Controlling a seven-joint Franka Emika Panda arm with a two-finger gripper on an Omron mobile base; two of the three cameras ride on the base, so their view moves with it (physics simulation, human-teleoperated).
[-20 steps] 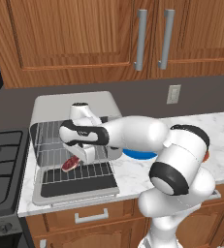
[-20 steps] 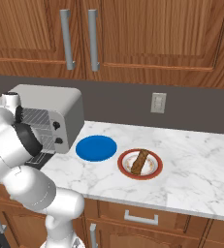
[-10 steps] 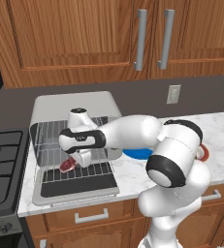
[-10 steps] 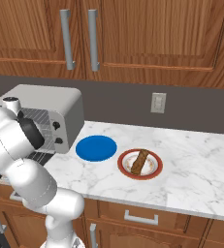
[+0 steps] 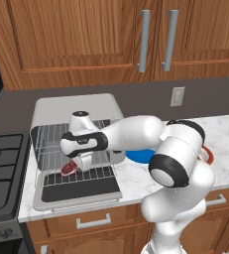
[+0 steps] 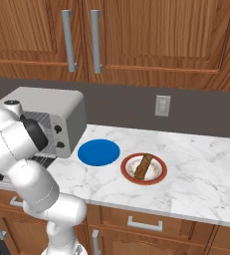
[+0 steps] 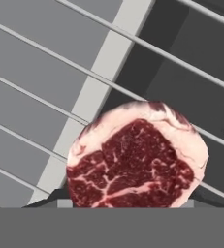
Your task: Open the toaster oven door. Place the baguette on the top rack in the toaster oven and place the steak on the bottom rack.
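Hand view: steak between pincer tips.

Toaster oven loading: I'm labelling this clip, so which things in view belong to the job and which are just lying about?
Job:
toaster oven
toaster oven door, open
steak, at the end effector, over the bottom rack
top rack
baguette

Lying about:
red-rimmed plate under the baguette
blue plate
stove
wall outlet

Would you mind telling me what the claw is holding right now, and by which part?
The claw is holding the steak by one edge, over the lower wire rack.
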